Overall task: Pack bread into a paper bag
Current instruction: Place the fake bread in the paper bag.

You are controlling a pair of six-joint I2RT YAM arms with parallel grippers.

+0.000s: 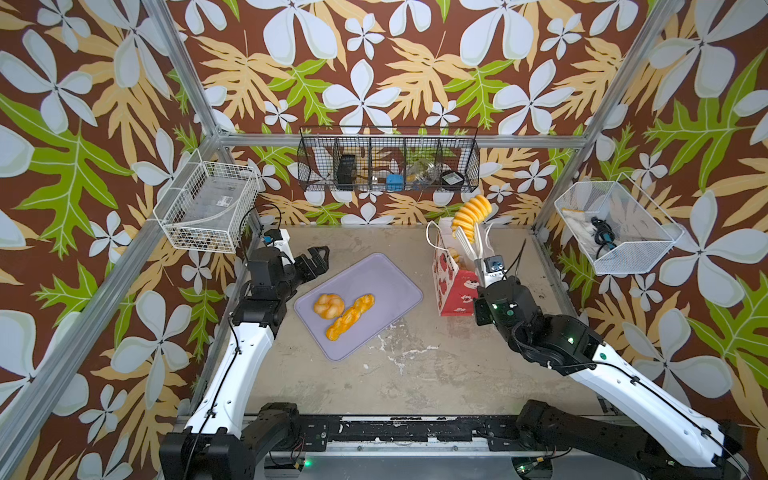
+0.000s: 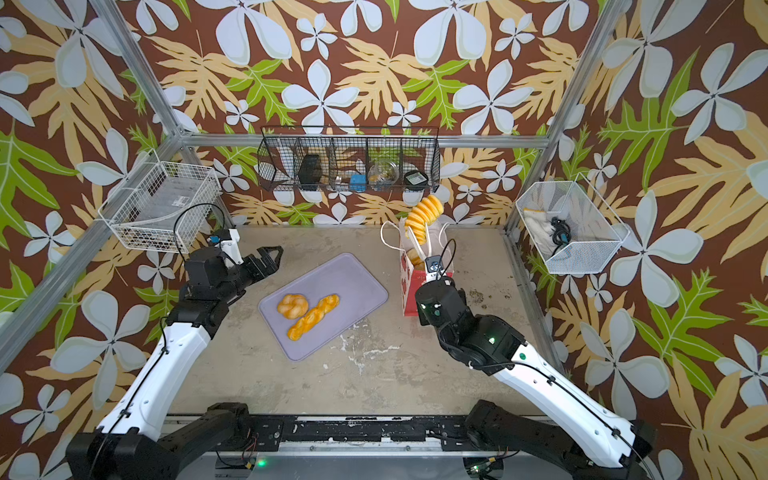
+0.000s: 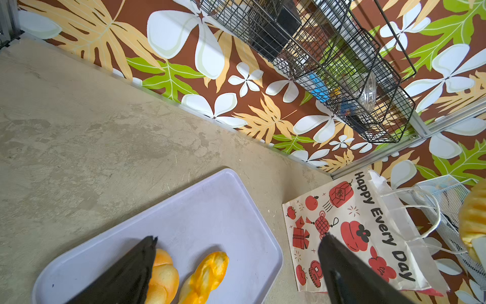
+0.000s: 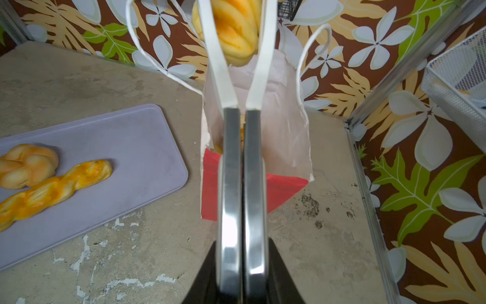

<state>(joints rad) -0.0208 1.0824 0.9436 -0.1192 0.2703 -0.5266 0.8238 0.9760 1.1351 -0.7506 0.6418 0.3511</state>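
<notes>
Your right pincer [image 4: 243,276] is clenched on the metal handles of a pair of tongs [image 4: 231,184], and these handles are pressed nearly together. The white tips of the tongs grasp one ridged oval roll [image 1: 471,214] by its two sides. You can see the same roll in the right wrist view [image 4: 236,29]. The roll hangs in the air over the far edge of the paper bag [image 1: 453,291], above its open mouth and not yet inside it.

The bag stands upright on the right part of the surface [image 1: 415,365], near the back wall. Its white cord handles fall outward to both sides. Inside the bag, in both top views, you see some golden bread [image 1: 453,251] already lying low between the white walls.

Your left pincer [image 1: 316,258] is released. In the left wrist view its two black fingers [image 3: 142,263] stand wide apart and nothing is between them. It hovers over the far left corner of the lavender tray [image 1: 382,282] and touches no bread.

On this tray two pieces remain: a round knotted bun [image 1: 328,305] and a long twisted braid [image 1: 350,316]. The braid lies just beside the bun, on the side toward the bag. The tray itself lies flat in the middle of the surface, only a small gap from the bag.
</notes>
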